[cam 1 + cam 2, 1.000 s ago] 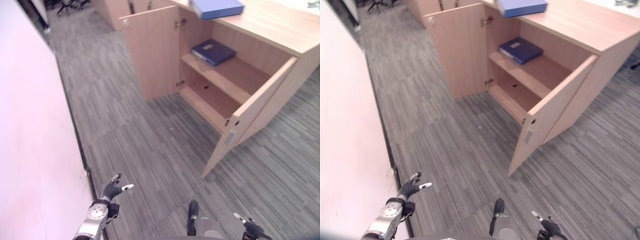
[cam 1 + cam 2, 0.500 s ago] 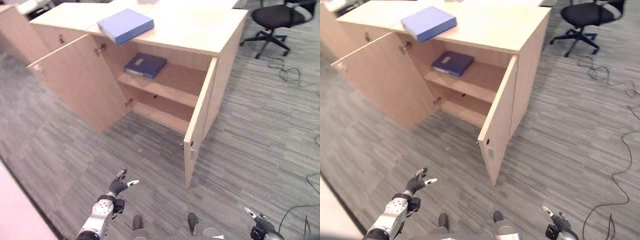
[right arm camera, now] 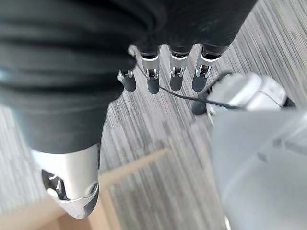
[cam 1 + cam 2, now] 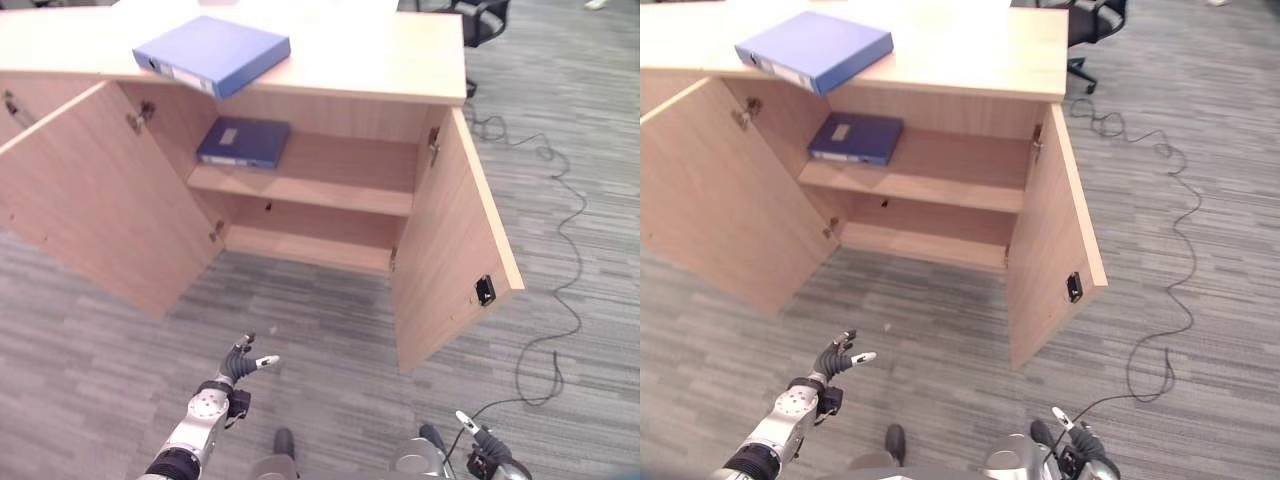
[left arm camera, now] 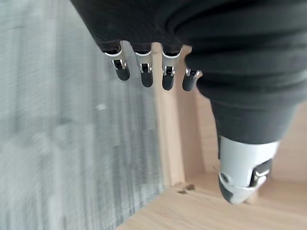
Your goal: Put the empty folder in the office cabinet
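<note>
blue folder (image 4: 212, 53) far beyond left hand (image 4: 240, 366)

The two head views look steeply down from above at nearly the same scene, a little apart sideways: both take in the open cabinet (image 4: 300, 150) ahead, the grey carpet (image 4: 330, 330) before it, and both hands low in the foreground. The left wrist view looks along its own fingers (image 5: 146, 76) from very close, toward carpet and a wooden cabinet edge. The right wrist view does likewise past its fingers (image 3: 176, 79) toward carpet.
</note>
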